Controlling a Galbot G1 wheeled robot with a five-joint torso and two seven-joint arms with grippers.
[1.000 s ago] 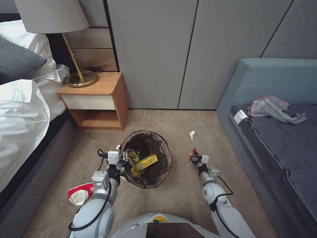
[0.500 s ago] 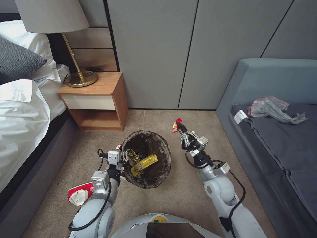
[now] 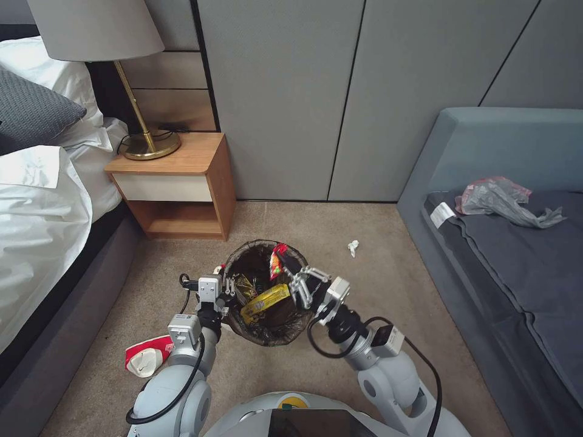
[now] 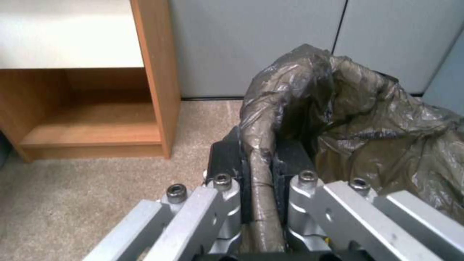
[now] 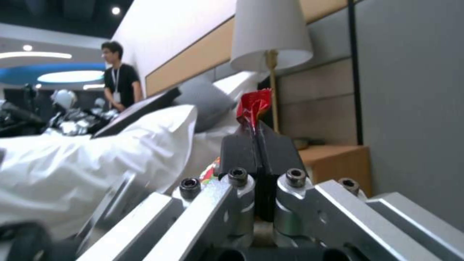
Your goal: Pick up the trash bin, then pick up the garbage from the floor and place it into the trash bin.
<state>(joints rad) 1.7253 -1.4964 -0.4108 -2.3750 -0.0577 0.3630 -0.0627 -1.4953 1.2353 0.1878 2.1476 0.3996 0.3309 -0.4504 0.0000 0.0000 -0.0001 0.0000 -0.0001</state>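
Lower centre of the head view: right gripper [image 3: 290, 271] pinches a red wrapper [image 3: 277, 260], light and crinkly, by its edge over the trash bin [image 3: 267, 331]; left gripper [image 4: 260, 163] clamps the bin's rim.

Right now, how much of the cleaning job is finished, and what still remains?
Done: the left hand is shut on the trash bin's rim, and a yellow wrapper already lies inside. In hand: the right hand holds a red scrap over the bin opening, not yet released. Left: a white scrap on the carpet near the wall and a red-and-white carton beside the left arm.
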